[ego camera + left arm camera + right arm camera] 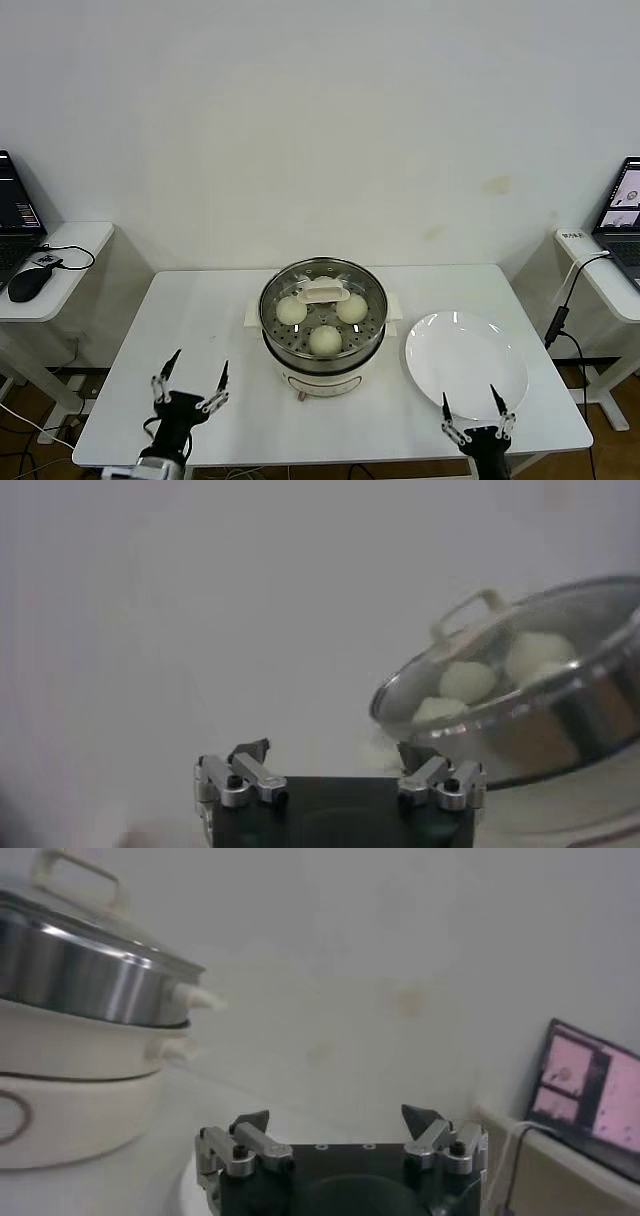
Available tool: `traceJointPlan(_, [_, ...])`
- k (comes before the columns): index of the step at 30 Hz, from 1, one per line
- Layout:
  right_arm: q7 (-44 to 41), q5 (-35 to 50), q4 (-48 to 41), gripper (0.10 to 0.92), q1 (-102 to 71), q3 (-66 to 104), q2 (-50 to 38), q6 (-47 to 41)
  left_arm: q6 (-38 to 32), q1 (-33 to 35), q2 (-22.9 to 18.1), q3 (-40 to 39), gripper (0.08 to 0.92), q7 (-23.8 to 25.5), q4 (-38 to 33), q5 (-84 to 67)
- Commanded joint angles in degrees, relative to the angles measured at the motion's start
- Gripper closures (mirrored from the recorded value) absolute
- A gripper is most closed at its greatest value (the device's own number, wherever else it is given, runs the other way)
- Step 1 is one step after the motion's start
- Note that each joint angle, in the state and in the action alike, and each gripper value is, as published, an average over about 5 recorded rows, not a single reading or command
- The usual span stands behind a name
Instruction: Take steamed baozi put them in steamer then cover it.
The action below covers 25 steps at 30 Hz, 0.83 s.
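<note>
Steamer point(322, 345) between white plate point(466, 362) and bare tabletop point(190, 320).

Plain off-white wall point(320, 120) behind a white counter point(200, 320). Side desk point(50, 270) on the left with laptop point(15, 215) and mouse point(28, 285); another desk point(600, 275) on the right with laptop point(625, 215). Brown floor point(40, 400), cables on it.

Head cam looks forward and down from above onto the white table point(200, 330), w/ the whole steamer point(322, 320) at centre and the back wall beyond. Left wrist cam sits low behind its own gripper point(335, 760), facing the steamer point(540, 710) from close by. Right wrist cam, equally low behind its gripper point(340, 1123), sees the steamer point(80, 978) side-on. All three views share the steamer
</note>
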<state>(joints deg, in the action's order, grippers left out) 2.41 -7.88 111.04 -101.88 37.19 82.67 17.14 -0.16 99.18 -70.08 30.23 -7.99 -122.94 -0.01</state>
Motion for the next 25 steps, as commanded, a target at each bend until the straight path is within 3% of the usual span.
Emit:
traceJointPlan(1, [-4.19, 5.9, 3.27, 0.203, -4.71, -1.18, -2.6, -1.77, -10.03, 6.43, 0.07, 4.83, 0.177, -0.81, 5.88, -20.78])
traceJointPlan(25, [-4.51, 6.03, 4.22, 0.203, -5.59, -2.28, -2.48, -2.62, -9.9, 6.52, 0.66, 3.36, 0.177, 1.05, 7.38, -17.23])
